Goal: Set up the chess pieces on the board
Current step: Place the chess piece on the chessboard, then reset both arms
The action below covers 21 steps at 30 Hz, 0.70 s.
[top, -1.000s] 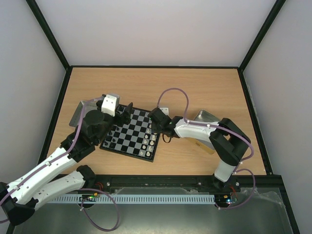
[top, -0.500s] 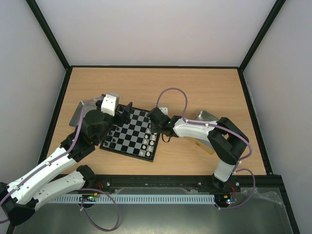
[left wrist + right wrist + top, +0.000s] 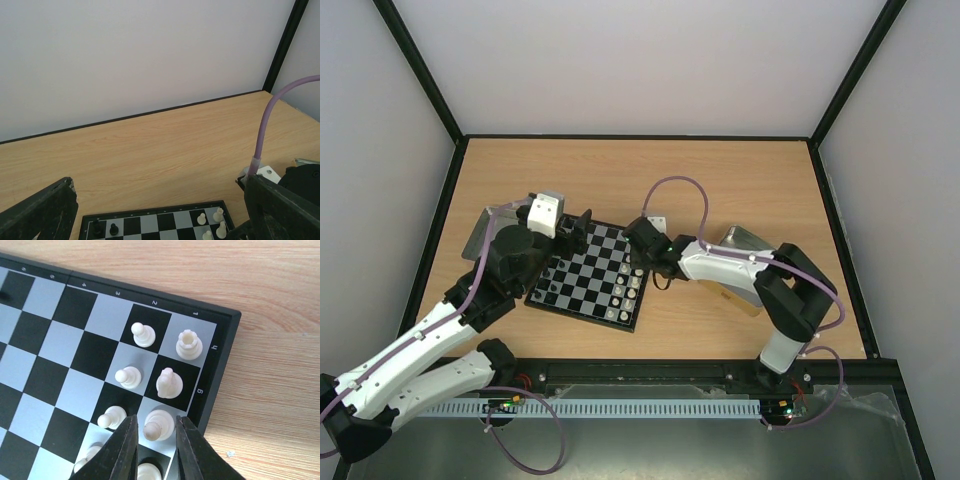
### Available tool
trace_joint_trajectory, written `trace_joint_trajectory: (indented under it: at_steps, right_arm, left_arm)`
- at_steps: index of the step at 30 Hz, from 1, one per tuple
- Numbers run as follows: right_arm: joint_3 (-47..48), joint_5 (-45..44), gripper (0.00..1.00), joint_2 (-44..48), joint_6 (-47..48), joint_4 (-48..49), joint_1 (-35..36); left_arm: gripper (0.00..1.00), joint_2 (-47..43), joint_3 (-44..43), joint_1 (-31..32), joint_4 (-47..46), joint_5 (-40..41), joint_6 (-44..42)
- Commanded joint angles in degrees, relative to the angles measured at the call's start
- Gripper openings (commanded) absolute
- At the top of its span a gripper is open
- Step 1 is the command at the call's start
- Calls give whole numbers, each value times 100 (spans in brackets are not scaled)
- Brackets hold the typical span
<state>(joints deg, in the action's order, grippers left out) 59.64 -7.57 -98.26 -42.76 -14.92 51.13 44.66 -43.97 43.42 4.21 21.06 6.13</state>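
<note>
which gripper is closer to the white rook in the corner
Right. The right gripper straddles a white piece near the white rook; the left gripper is across the board.

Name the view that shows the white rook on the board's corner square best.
Right wrist: the white rook stands close up on the corner square, its notched top clear. Top external shows only pale specks at the right edge of the board; left wrist shows tiny white pieces near one corner, too small to identify.
</note>
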Motion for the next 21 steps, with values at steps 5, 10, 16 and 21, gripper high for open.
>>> trace_joint_trajectory:
  at_steps: [5,10,16,21]
  right_arm:
    - [142,-466,22,628,-163,-320,20]
    - [-176,-827,30,1318,-311,-270,27]
    - [-890,-1484,45,2564,-496,-289,27]
    - [-1487,-2135,58,3856,-560,-592,24]
  left_arm:
    - [93,40,-14,-38,-59,81,236]
    - [99,229,-246,-44,498,91,1247]
    - [99,527,-455,-61,1592,-80,2766]
    - [99,232,-299,-62,1794,-333,3075]
